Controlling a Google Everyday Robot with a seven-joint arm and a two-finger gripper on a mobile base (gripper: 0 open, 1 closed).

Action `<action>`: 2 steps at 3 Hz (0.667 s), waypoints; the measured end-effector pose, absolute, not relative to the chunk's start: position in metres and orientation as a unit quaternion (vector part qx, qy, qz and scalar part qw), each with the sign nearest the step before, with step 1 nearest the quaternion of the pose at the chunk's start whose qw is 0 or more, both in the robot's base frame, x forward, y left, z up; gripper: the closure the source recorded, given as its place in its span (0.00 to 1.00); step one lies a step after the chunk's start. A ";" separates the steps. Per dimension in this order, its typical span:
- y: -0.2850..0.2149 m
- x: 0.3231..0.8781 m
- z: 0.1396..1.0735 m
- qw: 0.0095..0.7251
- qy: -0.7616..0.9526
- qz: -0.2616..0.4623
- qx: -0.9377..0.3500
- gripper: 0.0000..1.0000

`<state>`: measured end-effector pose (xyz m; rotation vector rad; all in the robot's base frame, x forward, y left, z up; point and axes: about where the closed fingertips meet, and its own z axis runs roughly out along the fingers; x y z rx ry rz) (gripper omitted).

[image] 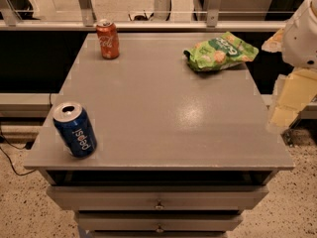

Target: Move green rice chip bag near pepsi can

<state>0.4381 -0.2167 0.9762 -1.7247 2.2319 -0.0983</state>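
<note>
The green rice chip bag [220, 51] lies flat at the far right corner of the grey table top [158, 108]. The pepsi can [75, 129] stands at the near left corner, dark blue with a silver top, upright. My gripper [286, 104] hangs off the table's right edge, beyond the right side and nearer to me than the bag. It holds nothing that I can see. The white arm [303, 31] rises above it at the frame's right edge.
An orange-red soda can [107, 38] stands upright at the far left of the table. Drawers [158, 197] sit below the front edge. A rail and glass wall [148, 14] run behind the table. Speckled floor lies on both sides.
</note>
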 end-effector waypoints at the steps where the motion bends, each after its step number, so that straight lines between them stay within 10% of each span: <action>1: -0.217 0.438 0.976 0.159 0.781 -0.034 -0.603 0.00; 2: -0.210 0.462 0.966 0.184 0.775 -0.023 -0.605 0.00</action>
